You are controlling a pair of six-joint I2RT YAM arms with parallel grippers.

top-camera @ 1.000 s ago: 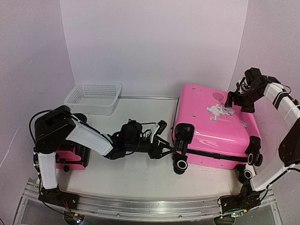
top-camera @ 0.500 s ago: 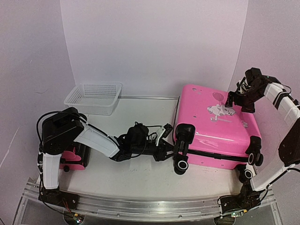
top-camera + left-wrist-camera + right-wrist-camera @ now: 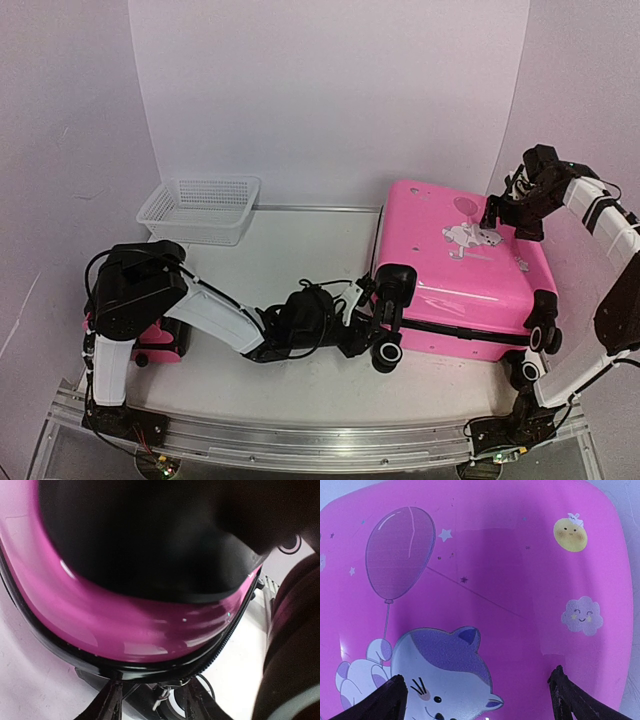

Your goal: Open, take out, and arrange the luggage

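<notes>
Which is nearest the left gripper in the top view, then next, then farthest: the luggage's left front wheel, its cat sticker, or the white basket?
1. left front wheel, right beside the left gripper.
2. cat sticker, farther right, on top.
3. white basket, back left.

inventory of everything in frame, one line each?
suitcase: one, glossy pink with black zipper trim, lying flat and closed, right side of the table.
wheels: four visible, black, at the suitcase's near corners.
stickers: cat with balloon, yellow face, cloud; on the shell's top.
mesh basket: one, white, back left.
pink-and-black object: one, near left behind the left arm; cannot tell what it is.
table: one, pale grey.
rail: one, metal, near edge.
left claw: black, open, at the suitcase's zipper seam by a wheel.
right claw: black, open, above the sticker side.
</notes>
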